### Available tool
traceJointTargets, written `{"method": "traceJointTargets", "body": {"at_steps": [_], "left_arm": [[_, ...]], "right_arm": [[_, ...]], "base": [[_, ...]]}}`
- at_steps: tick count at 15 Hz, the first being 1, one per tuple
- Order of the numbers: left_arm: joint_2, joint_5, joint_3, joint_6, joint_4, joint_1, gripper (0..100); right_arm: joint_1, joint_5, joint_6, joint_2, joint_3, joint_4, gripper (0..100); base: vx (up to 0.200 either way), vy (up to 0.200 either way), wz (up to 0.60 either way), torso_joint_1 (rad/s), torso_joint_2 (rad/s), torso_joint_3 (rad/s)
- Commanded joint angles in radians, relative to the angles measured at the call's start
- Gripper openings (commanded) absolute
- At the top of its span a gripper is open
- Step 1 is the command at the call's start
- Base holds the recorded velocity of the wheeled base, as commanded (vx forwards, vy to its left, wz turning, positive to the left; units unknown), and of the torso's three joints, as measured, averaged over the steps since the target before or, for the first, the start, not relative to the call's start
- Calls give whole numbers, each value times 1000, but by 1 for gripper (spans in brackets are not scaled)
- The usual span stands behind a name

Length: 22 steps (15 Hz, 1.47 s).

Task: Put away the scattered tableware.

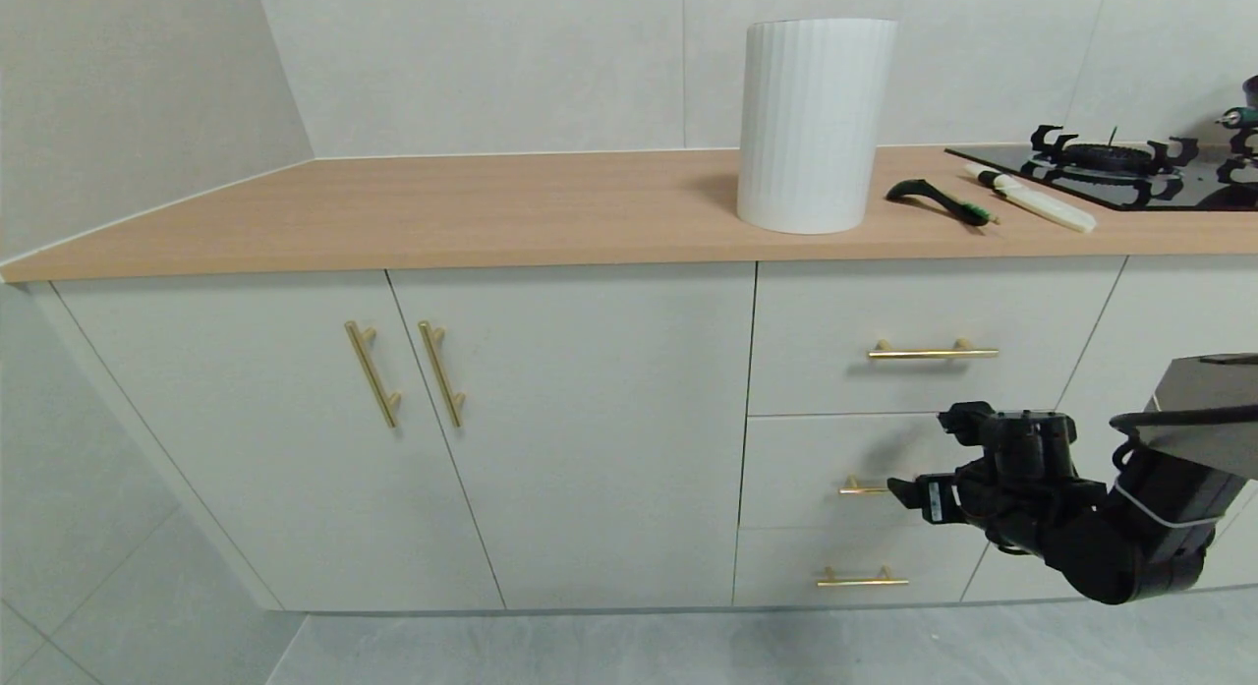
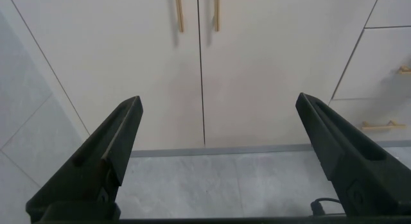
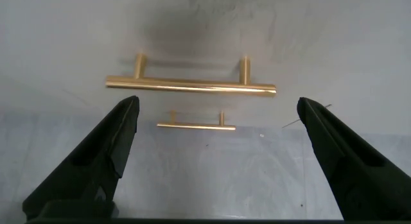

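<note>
Nothing is stowed yet; the white utensil (image 1: pixel 1032 200) and dark utensil (image 1: pixel 939 201) lie on the bench (image 1: pixel 491 208); my right pincer (image 3: pixel 218 107) hangs released before a shut drawer's handle (image 3: pixel 191 86)

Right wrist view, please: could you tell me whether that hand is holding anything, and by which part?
Nothing is held: the right hand is open in front of the drawer handle, not closed on it.

The right gripper (image 1: pixel 931 456) hides most of the middle drawer handle (image 1: pixel 857 486). The stove (image 1: pixel 1111 169) is cut off by the pic's edge, & a small dark thing (image 1: pixel 1246 100) near it is too cut off to tell. The cupboard handles (image 2: pixel 179 12) run off the edge in the left wrist view.
</note>
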State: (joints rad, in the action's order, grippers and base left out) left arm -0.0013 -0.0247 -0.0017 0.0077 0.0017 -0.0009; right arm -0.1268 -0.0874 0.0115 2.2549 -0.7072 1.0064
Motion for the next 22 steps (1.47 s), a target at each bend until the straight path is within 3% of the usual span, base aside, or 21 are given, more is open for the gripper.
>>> {"method": "traceJointTargets", "body": {"at_steps": [1, 8, 22], "left_arm": [[1, 0, 0, 0, 0, 1, 100], [1, 0, 0, 0, 0, -1, 100], [1, 0, 0, 0, 0, 1, 100]], "right_arm": [[7, 0, -1, 66, -57, -5, 100], [13, -3, 4, 175, -150, 3, 100], [13, -5, -2, 204, -144, -8, 100]], "base": [[0, 0, 0, 0, 0, 0], [0, 0, 0, 0, 0, 0], [0, 0, 0, 0, 0, 0]]}}
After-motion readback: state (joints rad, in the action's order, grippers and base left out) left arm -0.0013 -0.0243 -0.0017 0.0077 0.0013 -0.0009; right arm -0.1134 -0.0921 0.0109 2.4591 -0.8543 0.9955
